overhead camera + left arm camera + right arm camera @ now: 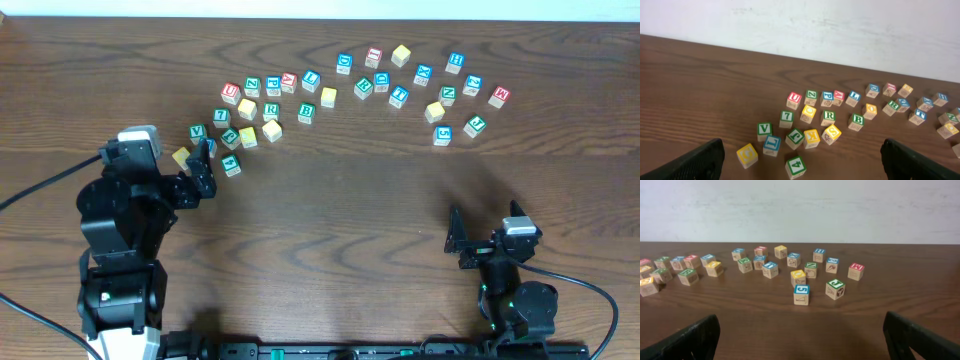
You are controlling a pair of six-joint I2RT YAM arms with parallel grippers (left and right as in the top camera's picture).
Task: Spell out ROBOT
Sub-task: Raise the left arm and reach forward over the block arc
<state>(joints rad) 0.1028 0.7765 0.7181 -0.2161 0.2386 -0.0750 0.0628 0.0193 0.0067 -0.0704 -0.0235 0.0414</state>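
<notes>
R cube sits in the left cluster, green letter up, with B cube just to its right, not touching. Yellow-faced cubes are scattered through both clusters. Blue T is too small to pick out for sure. All lie loose on the far half of the table, mixed in with other letter cubes, in no row.

Left arm reaches forward from the near-left corner. The left tool is at the near edge of the left cluster, fingers spread wide and holding nothing. In its wrist view the 4 cube lies between the two fingers, untouched.

Right arm is folded low at the near-right edge. The right tool points toward the far side, well apart from the right cluster, and is also wide and empty.

Table is dark brown wood grain. A plain white wall runs behind its far edge. Black cables trail from both arm bases.
</notes>
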